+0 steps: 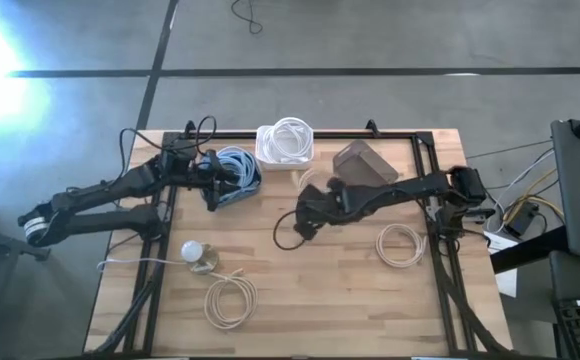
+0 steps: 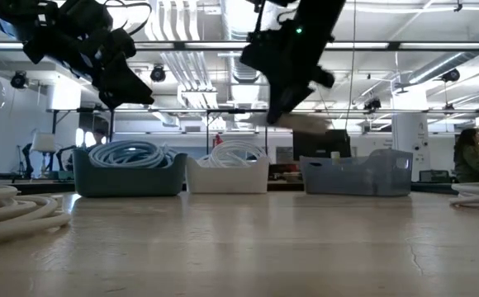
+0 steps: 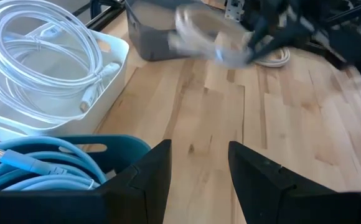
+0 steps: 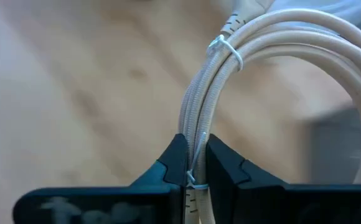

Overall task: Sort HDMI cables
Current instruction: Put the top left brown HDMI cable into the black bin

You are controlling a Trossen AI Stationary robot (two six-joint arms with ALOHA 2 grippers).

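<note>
My right gripper is shut on a beige HDMI coil, held in the air above the table's middle, in front of the white bin and the grey bin. In the low view that coil is a blur below the gripper. My left gripper is open and touches nothing, hovering at the teal bin of light blue coils. White coils lie in the white bin. Two more beige coils lie flat on the table. My right gripper pinches the beige coil's bundle of strands between its two fingers, which lie across the bundle just below a white tie. The fingers come from above, pointing down. The coil is lifted clear and hangs below them.
A round white bulb-like object with a loose thin cord sits at the table's near left. Black frame rails run along the table's left and right sides. Bare wood lies between the bins and the near coils.
</note>
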